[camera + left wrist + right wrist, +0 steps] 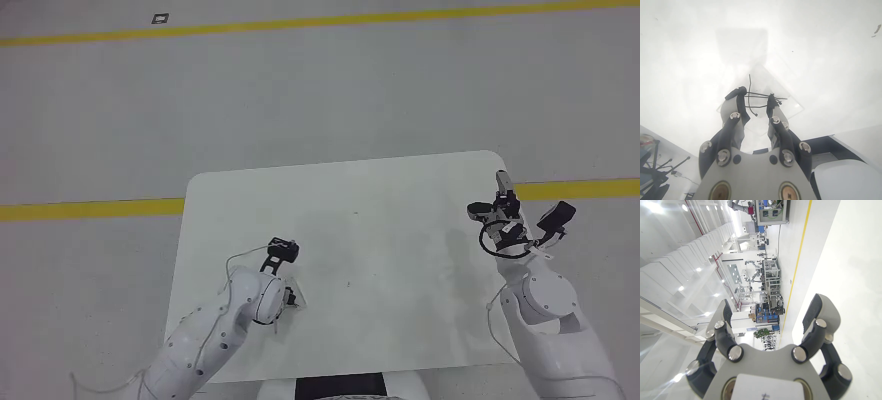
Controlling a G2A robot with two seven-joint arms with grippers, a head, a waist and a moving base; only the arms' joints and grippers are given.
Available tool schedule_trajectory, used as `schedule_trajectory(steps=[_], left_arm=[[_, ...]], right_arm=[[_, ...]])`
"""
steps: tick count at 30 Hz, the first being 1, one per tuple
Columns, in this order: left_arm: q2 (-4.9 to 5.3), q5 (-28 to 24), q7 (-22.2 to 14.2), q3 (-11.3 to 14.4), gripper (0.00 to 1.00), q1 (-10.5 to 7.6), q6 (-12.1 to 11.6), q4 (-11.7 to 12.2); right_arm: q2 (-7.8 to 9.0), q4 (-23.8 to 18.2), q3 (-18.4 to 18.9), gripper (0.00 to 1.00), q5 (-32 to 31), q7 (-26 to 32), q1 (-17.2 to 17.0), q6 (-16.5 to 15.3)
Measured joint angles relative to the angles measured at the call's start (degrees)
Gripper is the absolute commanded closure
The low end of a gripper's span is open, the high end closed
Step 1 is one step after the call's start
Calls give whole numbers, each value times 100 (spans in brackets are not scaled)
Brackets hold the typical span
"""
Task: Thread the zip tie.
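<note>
Zip ties [761, 94]: small loose bunch, thin, black, lying on a clear plastic pouch [787, 91] that sits flat on the bench [400, 200].

Location: about a third of the way in from the bench's left edge, toward the near-left corner.

Count: uncertain, at least three strands crossing one another.

Orientation:
- Two strands lie almost parallel. Their long axes run straight across the gap from one finger of the left pincer [756, 93] to the other.
- One of these two ends in a small square head just past a finger.
- A further strand points away from the pincer, roughly at right angles to those two.
- A curved strand lies nearer the wrist, with a small head at its free end.
- All appear to lie flat on the pouch. As far as I can tell, none is closed into a loop.

Left pincer: down at the pouch, fingers apart, tips straddling the bunch. Cannot settle whether the tips touch the strands. Not clamped on anything.

Right pincer [770, 304]: at the bench's right edge, near the far-right corner, off the surface. Fingers are spread wide with nothing between them, pointing out across the room.
</note>
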Motion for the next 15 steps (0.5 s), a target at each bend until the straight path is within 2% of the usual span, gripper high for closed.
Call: schedule_trajectory(steps=[11, 15], left_arm=[[-36, 69, -3, 135, 78, -18, -18, 81], [-42, 77, -11, 151, 77, -23, -32, 90]], right_arm=[[0, 0, 0, 0, 0, 0, 0, 0], [0, 0, 0, 0, 0, 0, 0, 0]])
